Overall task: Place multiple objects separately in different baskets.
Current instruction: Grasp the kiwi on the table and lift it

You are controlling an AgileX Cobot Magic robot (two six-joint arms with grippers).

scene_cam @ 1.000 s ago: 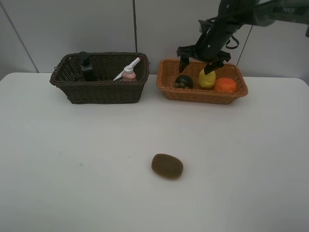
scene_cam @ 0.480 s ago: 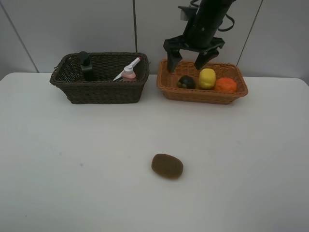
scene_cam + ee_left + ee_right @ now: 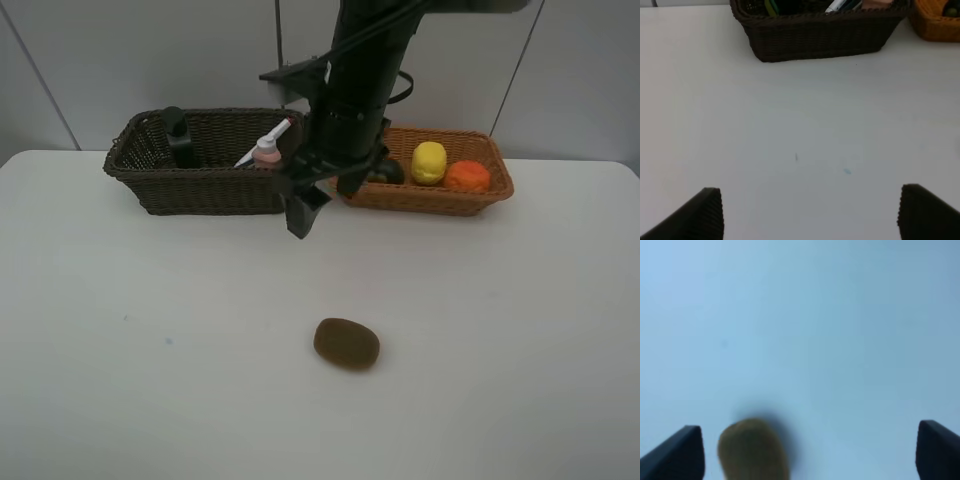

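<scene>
A white bench (image 3: 150, 330) stands against a pale panelled wall, with two wicker baskets set side by side along its far edge. The dark brown basket (image 3: 205, 165) sits toward the far left and holds the dark green pump bottle (image 3: 180, 138), the pink white-capped bottle (image 3: 267, 151) and the white-pink marker (image 3: 277, 131). The orange-tan basket (image 3: 470, 198) sits just beside it toward the far right and holds the lemon (image 3: 429, 162) and the orange (image 3: 467, 176), with the mangosteen (image 3: 390, 172) partly hidden behind the arm. The kiwi (image 3: 346, 343) lies alone on the open bench, well toward the near edge and close to the middle. Half a second ago the right gripper (image 3: 310, 205) hung over the orange-tan basket above the fruit; it has since swung out and up in front of the gap between the two baskets, over bare bench. The black arm now descends steeply from above, wrist pointing down toward the near edge. Its fingers are spread wide with nothing between them, and its wrist view shows the kiwi (image 3: 754, 450), blurred, near one fingertip. The left gripper (image 3: 810, 212) hovers high over bare bench in front of the dark basket, likewise spread and empty.
</scene>
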